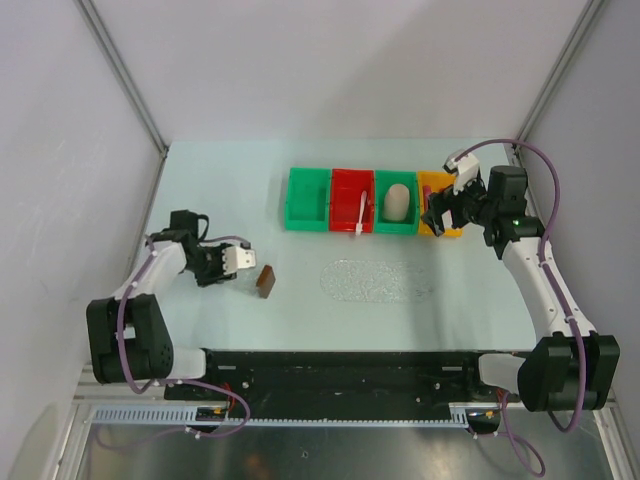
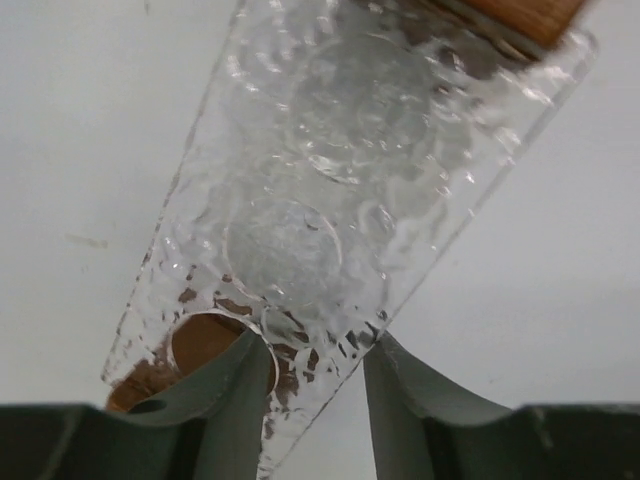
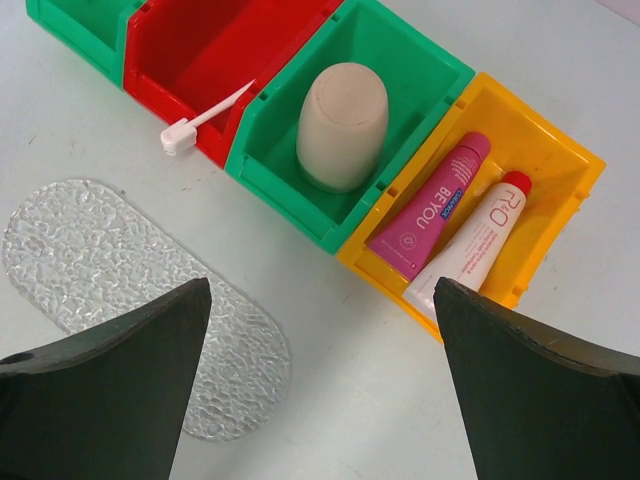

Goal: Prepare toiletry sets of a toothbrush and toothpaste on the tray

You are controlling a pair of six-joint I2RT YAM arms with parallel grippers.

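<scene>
Two sets of jaws are at work, and we look at each one. Our left jaws stand half shut, one on each side of the near end of the tray (image 2: 300,200), close to its brown handle (image 2: 195,350). We cannot tell if they squeeze it yet. The tray is at the near left of the worktop (image 1: 200,180), well apart from the bins. It looks hard, thin and slippery, and we think it could crack. So the brown handle is the best place to hold it.

Our right jaws are wide open and hold nothing. They hang over the yellow bin (image 3: 550,140) at the far right. The toothpaste (image 3: 430,205) lies flat in it, beside a white tube (image 3: 475,240). We think the toothpaste is light and squashy, so we should pinch it softly across its flat middle.

The toothbrush (image 3: 210,112) rests on the near wall of the red bin (image 3: 210,45), with its head poking out over the worktop. It looks light, stiff and skinny. We think it can slip or spin, so we should grab the middle of its stick.

A clear bumpy mat (image 1: 375,280) lies flat in the middle.
</scene>
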